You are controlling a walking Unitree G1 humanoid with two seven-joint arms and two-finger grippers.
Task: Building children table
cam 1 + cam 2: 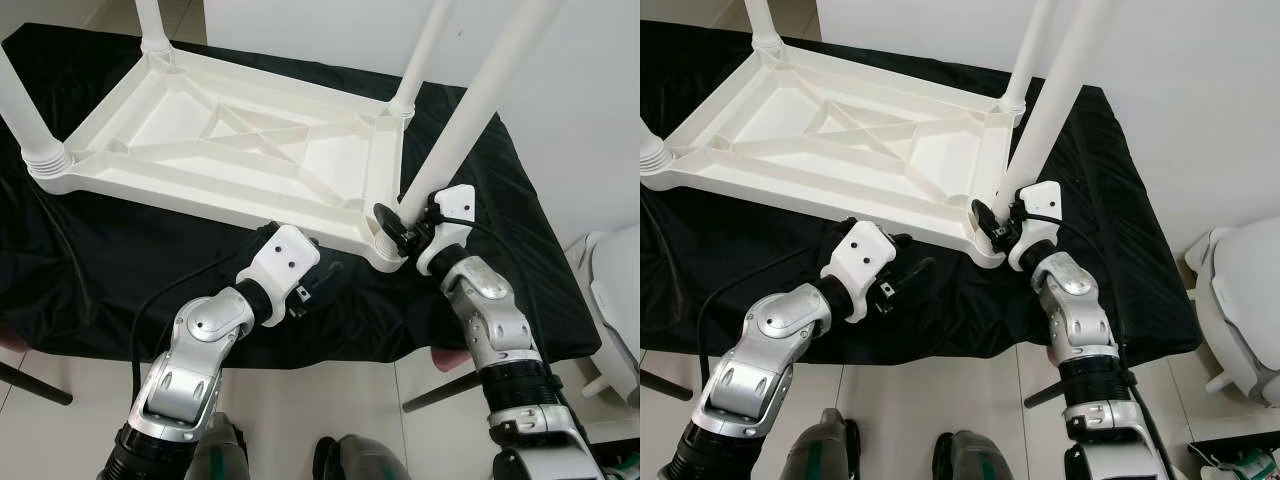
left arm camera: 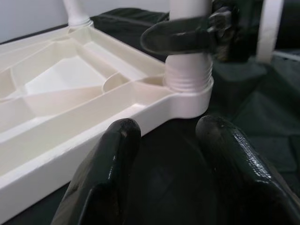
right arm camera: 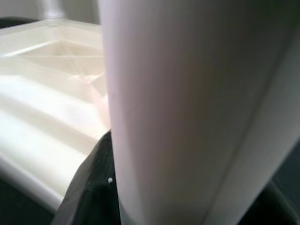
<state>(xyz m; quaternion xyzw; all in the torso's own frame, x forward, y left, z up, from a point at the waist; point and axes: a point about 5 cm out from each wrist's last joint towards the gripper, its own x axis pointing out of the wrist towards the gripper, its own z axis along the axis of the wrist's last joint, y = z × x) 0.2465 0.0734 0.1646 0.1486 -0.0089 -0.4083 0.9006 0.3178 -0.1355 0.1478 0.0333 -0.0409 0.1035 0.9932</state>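
Left eye view shows our right gripper (image 1: 397, 228) clamped on the leg (image 1: 470, 120) at the upturned tabletop (image 1: 200, 150)'s near corner, seating it, left gripper (image 1: 315, 285) spread nearby.

A black cloth (image 1: 520, 210) covered the work surface, wrinkled and draped over its near edge. Beneath lay a pale tiled floor (image 1: 70, 440), and a dark slanting leg (image 1: 35, 385) showed under the cloth at near left. A white wall (image 1: 590, 90) rose at far right, and a rounded white object (image 1: 615, 290) stood at the right edge.
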